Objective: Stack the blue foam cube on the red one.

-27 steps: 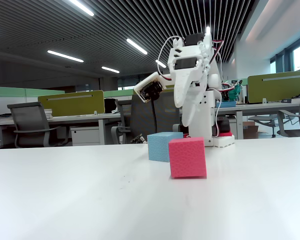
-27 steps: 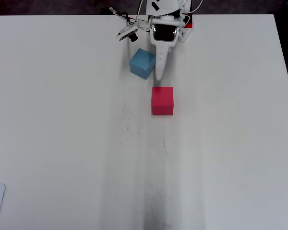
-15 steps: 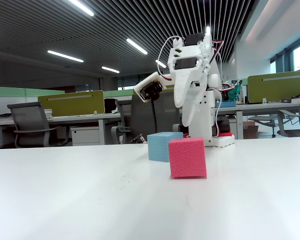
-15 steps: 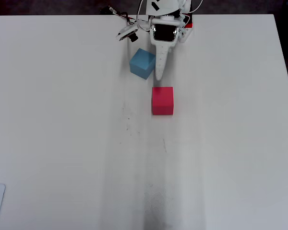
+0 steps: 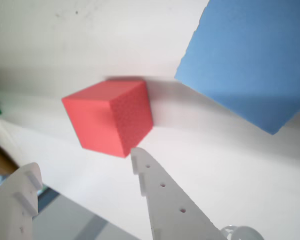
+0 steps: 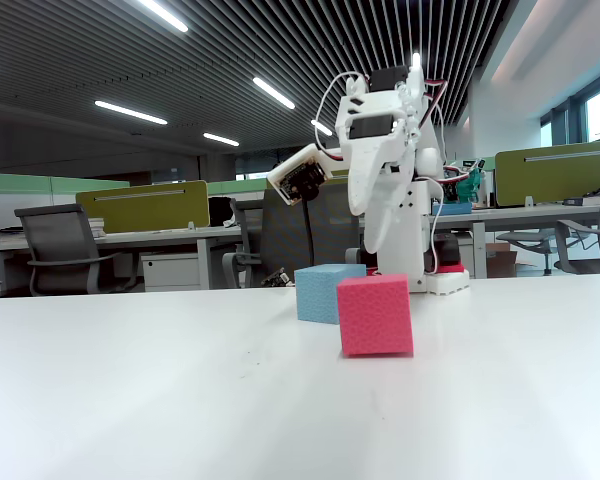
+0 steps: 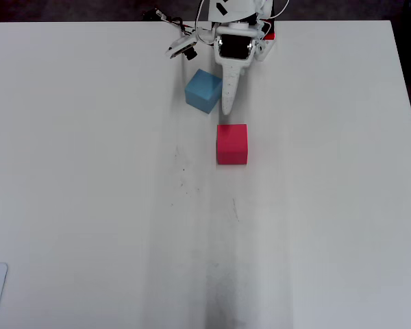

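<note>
Two cubes sit untouched on the table (image 7: 89, 171), w/ our gripper (image 5: 82, 167) spread wide and empty above them, so we read this as pre-grasp: blue foam cube (image 7: 203, 90) lies just beside the jaws, red one (image 7: 232, 144) just ahead.

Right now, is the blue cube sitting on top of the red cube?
No, in the overhead view the blue foam cube sits on the white table by itself, apart from the red foam cube.
</note>
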